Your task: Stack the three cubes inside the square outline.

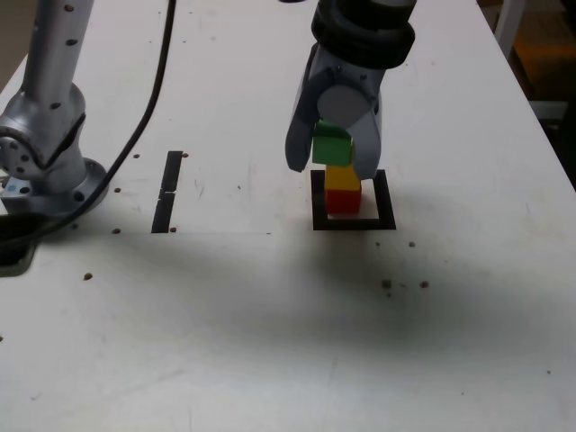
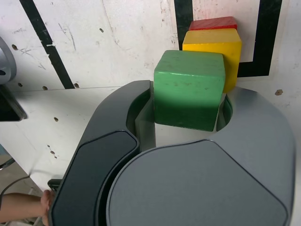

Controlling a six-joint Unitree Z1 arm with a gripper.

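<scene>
A green cube [image 1: 331, 144] [image 2: 188, 89] sits between the jaws of my gripper [image 1: 330, 166] [image 2: 187, 94], which is shut on it. It hangs slightly tilted, right at the top of a yellow cube [image 1: 343, 177] [image 2: 218, 47] and offset toward the exterior view's left. I cannot tell whether the two touch. The yellow cube rests on a red cube [image 1: 342, 201] [image 2: 214, 22]. Both stand inside the square outline [image 1: 353, 223] [image 2: 265, 37] of black tape on the white table.
Two short black tape strips [image 1: 168, 191] [image 2: 47, 47] lie to the exterior view's left of the outline. The arm's silver base [image 1: 45, 135] and a black cable [image 1: 153, 99] occupy the far left. A person's hand [image 2: 23, 207] shows at the wrist view's edge.
</scene>
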